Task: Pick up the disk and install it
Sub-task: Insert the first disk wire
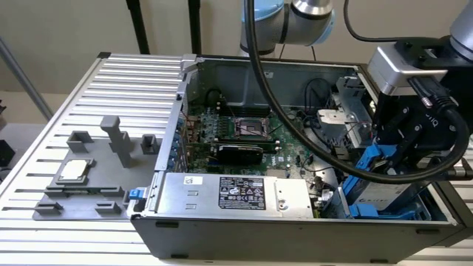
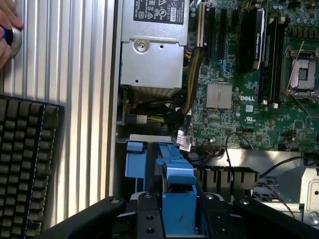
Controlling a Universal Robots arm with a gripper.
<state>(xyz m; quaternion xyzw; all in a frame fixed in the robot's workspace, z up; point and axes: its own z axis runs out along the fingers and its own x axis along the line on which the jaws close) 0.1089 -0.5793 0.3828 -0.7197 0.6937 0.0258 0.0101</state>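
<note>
I see the arm pitched down into the computer case (image 1: 296, 235) at the exterior view's right — gripper (image 1: 390, 166) clamped on the tilted disk (image 1: 384, 195).

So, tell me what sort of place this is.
Probably a robotics lab test bench: an open computer case sits on a ribbed metal table, with grey fixtures beside it, and a robot arm whose jaws hold the disk.

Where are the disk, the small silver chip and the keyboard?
disk (image 1: 384, 195), exterior view, its grey labelled side.
small silver chip (image 1: 74, 170), exterior view, its shiny top.
keyboard (image 2: 25, 169), wrist view, its dark keys.
</note>
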